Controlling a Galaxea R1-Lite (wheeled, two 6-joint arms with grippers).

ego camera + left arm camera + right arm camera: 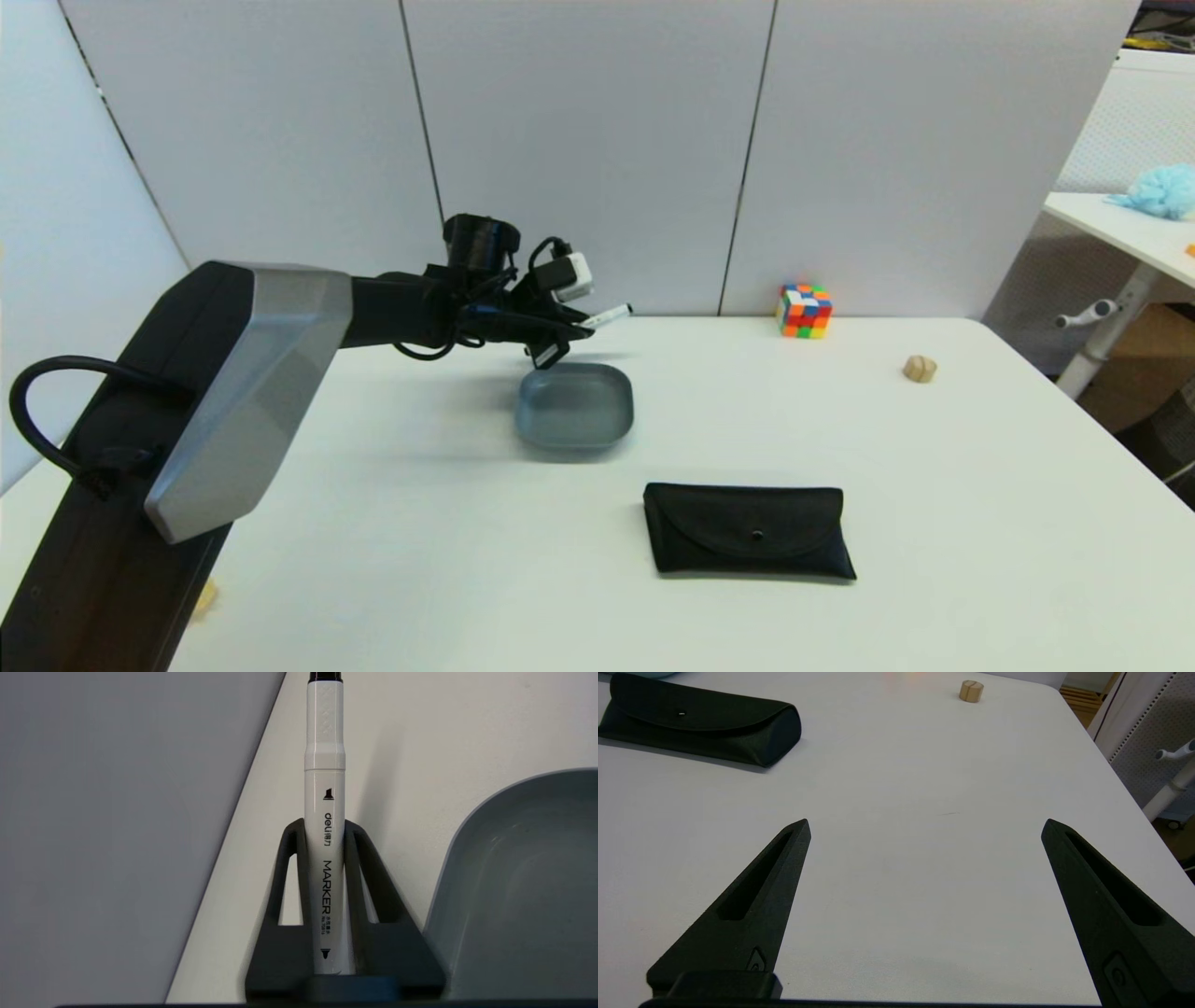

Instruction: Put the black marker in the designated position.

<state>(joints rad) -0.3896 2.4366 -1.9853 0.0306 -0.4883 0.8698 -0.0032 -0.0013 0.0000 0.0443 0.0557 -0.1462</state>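
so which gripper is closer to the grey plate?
Left. The left gripper hangs just above the grey plate's far rim, holding the black marker. The right gripper is parked open, out of head view.

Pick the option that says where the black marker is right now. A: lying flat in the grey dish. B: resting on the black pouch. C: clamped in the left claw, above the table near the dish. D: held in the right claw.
C: the left claw is shut on the black marker, which hangs in the air just beyond the grey dish's far rim; the right claw is open and empty.
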